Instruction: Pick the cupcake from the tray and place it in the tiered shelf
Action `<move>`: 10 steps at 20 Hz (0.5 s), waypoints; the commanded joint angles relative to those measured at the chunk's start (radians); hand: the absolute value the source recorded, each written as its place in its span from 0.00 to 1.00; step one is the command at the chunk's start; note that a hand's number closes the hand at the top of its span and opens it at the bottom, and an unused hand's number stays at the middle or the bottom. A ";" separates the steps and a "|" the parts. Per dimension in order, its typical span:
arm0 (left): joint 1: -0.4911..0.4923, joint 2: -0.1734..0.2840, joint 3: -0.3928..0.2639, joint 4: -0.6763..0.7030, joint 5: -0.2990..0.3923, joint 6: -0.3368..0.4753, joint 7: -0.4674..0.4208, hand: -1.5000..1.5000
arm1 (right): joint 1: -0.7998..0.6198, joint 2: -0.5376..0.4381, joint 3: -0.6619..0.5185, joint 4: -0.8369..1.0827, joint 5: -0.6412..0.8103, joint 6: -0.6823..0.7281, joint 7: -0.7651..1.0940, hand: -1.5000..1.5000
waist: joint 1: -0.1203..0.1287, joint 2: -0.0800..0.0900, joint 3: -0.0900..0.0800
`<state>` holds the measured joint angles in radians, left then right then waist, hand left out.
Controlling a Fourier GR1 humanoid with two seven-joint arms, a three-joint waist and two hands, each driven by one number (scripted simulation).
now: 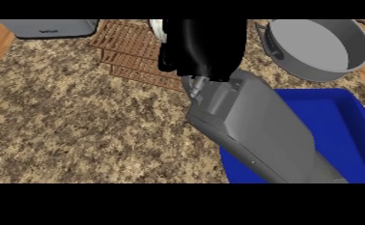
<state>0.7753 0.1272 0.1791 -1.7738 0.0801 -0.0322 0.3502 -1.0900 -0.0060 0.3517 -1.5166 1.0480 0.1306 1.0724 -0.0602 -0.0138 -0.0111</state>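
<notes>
My right hand point(203, 45) reaches up from the lower right on its grey forearm and hangs over the brown slatted tiered shelf point(128, 50) at the top middle. Its fingers curl round a thing that it mostly hides. Only a white ridged sliver of the cupcake point(155, 28) peeks out at the hand's upper left. The blue tray point(335, 113) lies at the lower right, partly under the forearm, and the part that shows holds nothing. My left hand is nowhere in the view.
A grey pot point(317, 45) stands at the upper right, just beyond the tray. A grey appliance point(50, 27) sits at the upper left edge. Speckled brown counter point(85, 132) spreads across the left and centre.
</notes>
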 commanded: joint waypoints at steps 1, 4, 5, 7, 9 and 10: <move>-0.273 0.066 -0.011 -0.126 0.001 -0.031 -0.120 0.50 | -0.046 0.006 -0.033 0.061 -0.006 0.008 0.089 1.00 | -0.018 0.002 0.003; -0.278 0.049 -0.015 -0.116 -0.006 -0.021 -0.133 0.50 | -0.062 0.006 -0.085 0.104 -0.011 -0.005 0.072 1.00 | -0.012 0.007 0.005; -0.280 0.056 -0.010 -0.118 0.000 -0.028 -0.131 0.50 | -0.068 0.006 -0.088 0.121 -0.007 0.003 0.077 1.00 | -0.015 0.006 0.004; -0.272 0.055 -0.004 -0.120 -0.003 -0.023 -0.135 0.50 | -0.055 0.006 -0.132 0.142 0.007 -0.053 0.103 1.00 | -0.014 0.009 0.007; -0.279 0.051 -0.004 -0.121 0.000 -0.023 -0.137 0.50 | -0.053 0.006 -0.153 0.173 0.027 -0.065 0.091 0.00 | -0.015 0.012 0.007; -0.283 0.054 -0.004 -0.116 0.000 -0.027 -0.135 0.50 | -0.063 0.006 -0.169 0.188 0.017 -0.051 0.083 0.00 | -0.016 0.013 0.006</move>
<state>0.7615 0.1192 0.1779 -1.7655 0.0789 -0.0384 0.3388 -1.1385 -0.0050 0.2273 -1.3773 1.0580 0.0999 1.0699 -0.0491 -0.0006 -0.0065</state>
